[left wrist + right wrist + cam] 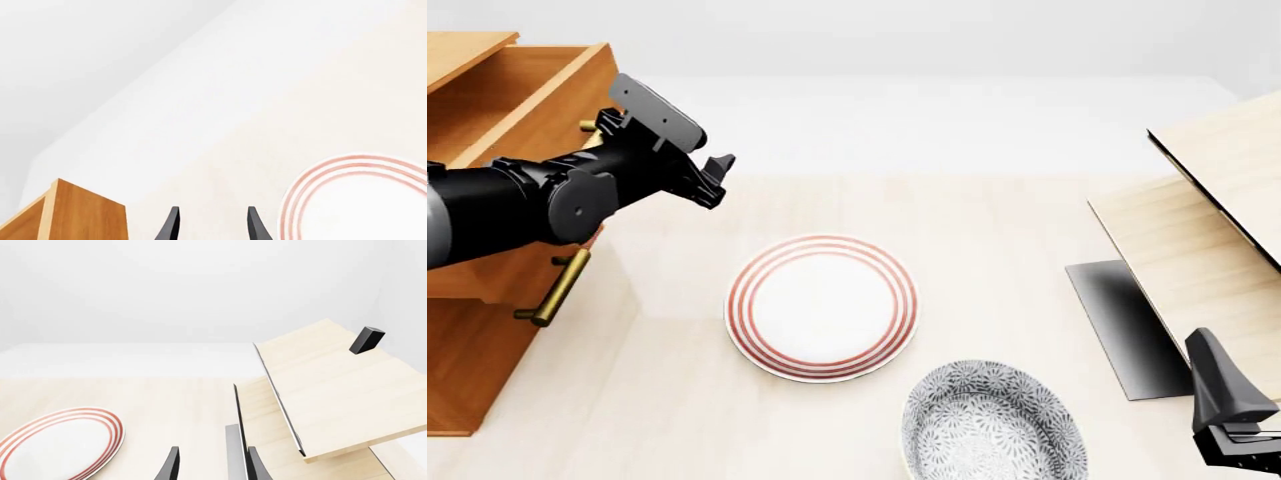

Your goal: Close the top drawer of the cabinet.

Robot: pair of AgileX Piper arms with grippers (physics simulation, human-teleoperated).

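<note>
The cabinet [467, 350] is orange-brown wood and stands at the far left of the front view. Its top drawer [521, 90] is pulled out toward the table's middle. Only a brass stub of its handle [587, 126] shows behind my left arm. My left gripper [714, 178] is open and empty, just past the drawer's front. In the left wrist view the fingers stand apart at the left gripper [213, 226], with a wooden drawer corner [80, 215] beside them. My right gripper [1225, 400] is open and empty at the near right, also shown in the right wrist view [212, 467].
The lower drawer's brass handle [554, 290] shows below my left arm. A red-ringed white plate [821, 305] lies mid-table, with a grey patterned bowl [988, 420] nearer. Pale slanted boards [1214, 230] and a dark grey slab [1121, 325] stand at the right.
</note>
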